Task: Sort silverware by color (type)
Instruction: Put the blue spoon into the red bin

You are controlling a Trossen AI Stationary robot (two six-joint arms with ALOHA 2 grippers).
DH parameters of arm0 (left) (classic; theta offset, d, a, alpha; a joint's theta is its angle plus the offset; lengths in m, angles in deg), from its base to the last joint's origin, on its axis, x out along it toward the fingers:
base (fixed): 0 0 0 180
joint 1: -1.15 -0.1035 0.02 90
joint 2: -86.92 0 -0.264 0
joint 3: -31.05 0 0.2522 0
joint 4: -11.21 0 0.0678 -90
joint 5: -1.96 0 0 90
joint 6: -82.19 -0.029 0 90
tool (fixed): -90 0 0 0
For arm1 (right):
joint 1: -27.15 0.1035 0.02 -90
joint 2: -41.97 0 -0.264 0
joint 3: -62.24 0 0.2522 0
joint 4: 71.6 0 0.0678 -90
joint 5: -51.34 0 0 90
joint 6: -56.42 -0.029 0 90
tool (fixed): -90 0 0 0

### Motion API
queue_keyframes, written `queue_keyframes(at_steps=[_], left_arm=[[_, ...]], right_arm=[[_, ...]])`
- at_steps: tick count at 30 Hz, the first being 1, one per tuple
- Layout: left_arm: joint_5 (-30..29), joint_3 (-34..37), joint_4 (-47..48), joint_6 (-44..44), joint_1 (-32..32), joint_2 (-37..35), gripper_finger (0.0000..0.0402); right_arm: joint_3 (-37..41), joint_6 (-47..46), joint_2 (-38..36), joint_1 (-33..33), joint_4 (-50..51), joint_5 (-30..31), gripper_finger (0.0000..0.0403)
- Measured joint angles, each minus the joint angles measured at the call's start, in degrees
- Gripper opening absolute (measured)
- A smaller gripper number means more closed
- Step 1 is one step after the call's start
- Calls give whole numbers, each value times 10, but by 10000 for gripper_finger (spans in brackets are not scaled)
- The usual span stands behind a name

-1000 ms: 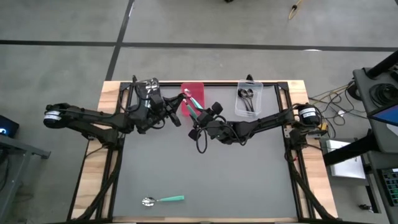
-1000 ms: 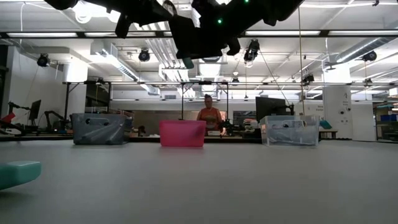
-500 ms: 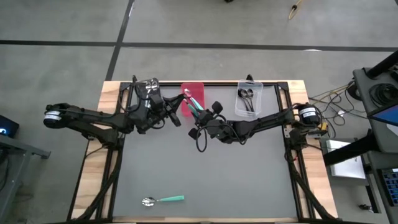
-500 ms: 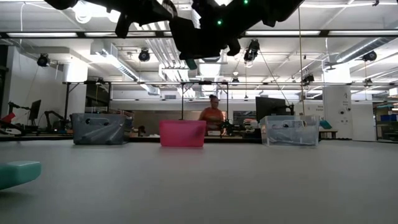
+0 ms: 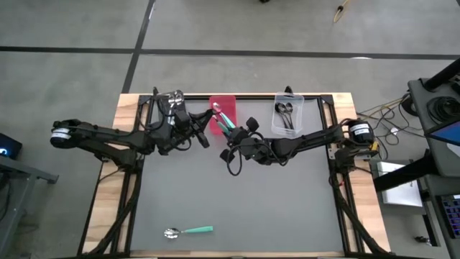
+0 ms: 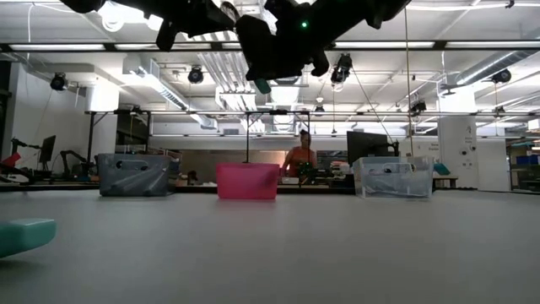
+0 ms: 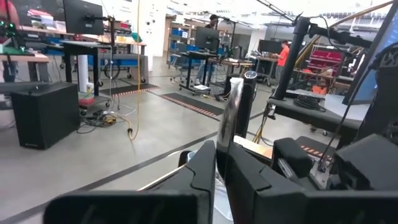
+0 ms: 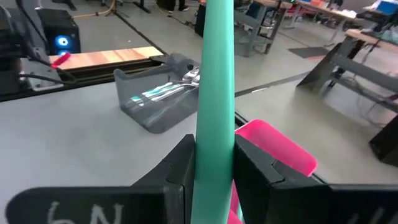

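The teal-handled spoon is now clamped upright in the right gripper, whose jaws have just narrowed onto its handle, above the pink bin at the surface's far edge. The left gripper close beside it stays shut on the same spoon's metal end, so this looks like a handover. Another teal spoon waits near the front edge.

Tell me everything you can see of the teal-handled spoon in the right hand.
The teal-handled spoon has a smooth, matte teal handle, plastic by its look, clamped between the right hand's two dark fingers and rising straight out of them. It is held in the air beside the pink bin at the table's far edge. Its bowl is visible at the left gripper.
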Motion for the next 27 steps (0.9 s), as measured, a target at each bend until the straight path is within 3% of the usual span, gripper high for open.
queue_keyframes(at_steps=[9, 16, 27], left_arm=[[-1, 0, 16, -23, 0, -1, 96], [-2, 0, 111, -26, 0, -34, 150], [-42, 3, 292, -21, 1, -145, 166]], right_arm=[[-8, -25, -24, -6, 51, -21, 71], [-82, -86, -29, -36, 237, -91, 71], [-190, -156, -27, -129, 438, -291, 71]])
